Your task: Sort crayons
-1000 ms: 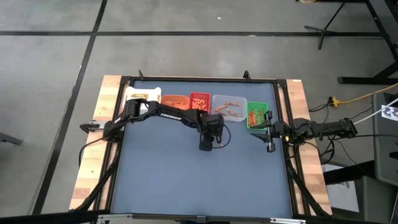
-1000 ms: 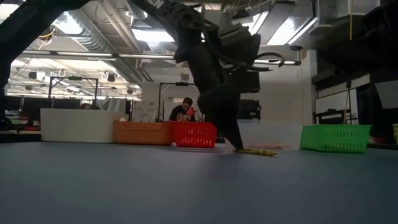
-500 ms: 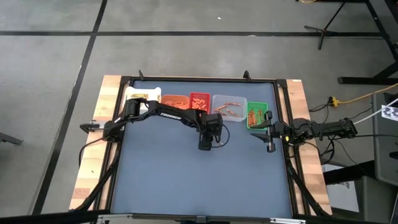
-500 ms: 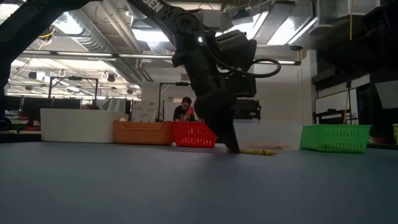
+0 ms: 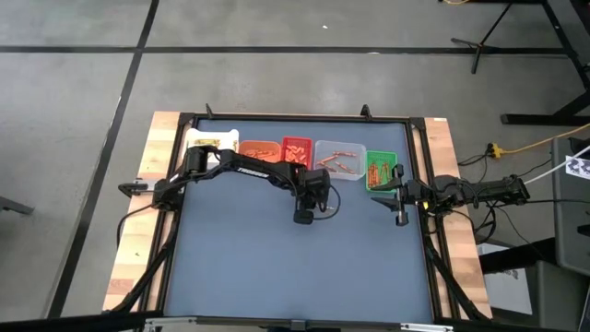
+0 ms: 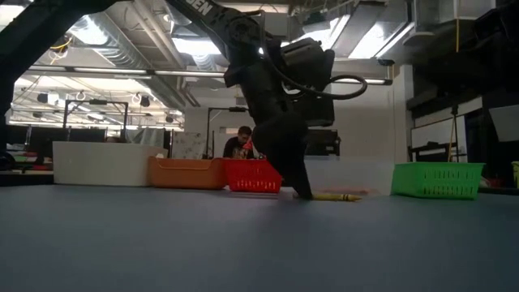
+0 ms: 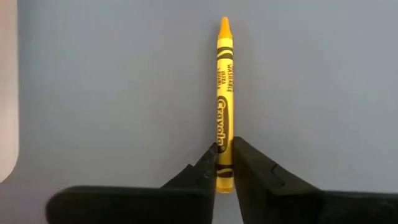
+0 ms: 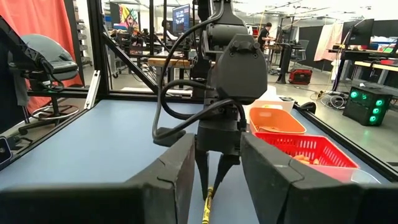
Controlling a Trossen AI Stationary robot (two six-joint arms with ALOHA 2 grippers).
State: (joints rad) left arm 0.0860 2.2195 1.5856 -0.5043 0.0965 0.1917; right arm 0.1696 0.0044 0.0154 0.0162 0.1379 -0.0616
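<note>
One yellow crayon [image 7: 222, 106] lies flat on the blue-grey table [image 5: 240, 258] near its middle, with its tip pointing away from my left gripper [image 7: 224, 163]. In the low view the crayon [image 6: 334, 197] sticks out beside the gripper toward the table's right. My left gripper [image 5: 304, 218] slants down onto the crayon's blunt end and is shut on it. My right gripper [image 5: 392, 195] waits at the table's right edge, level and open. More crayons lie in the bins at the far edge. My left gripper pinches the crayon's two long sides near its blunt end [image 7: 224, 177] between its two fingertips [image 7: 208, 163]. The fingers come slanting down from above. The crayon lies flat on the table, its length running on past the fingertips.
A row of small bins stands along the far edge: white [image 5: 210, 143], orange [image 5: 260, 149], red [image 5: 296, 149], clear [image 5: 339, 159] and green [image 5: 381, 170]. A person [image 6: 241, 143] sits in the room behind the table.
My left gripper's fingers have drawn together on the crayon's blunt end. The crayon has stayed lying where it was on the table.
</note>
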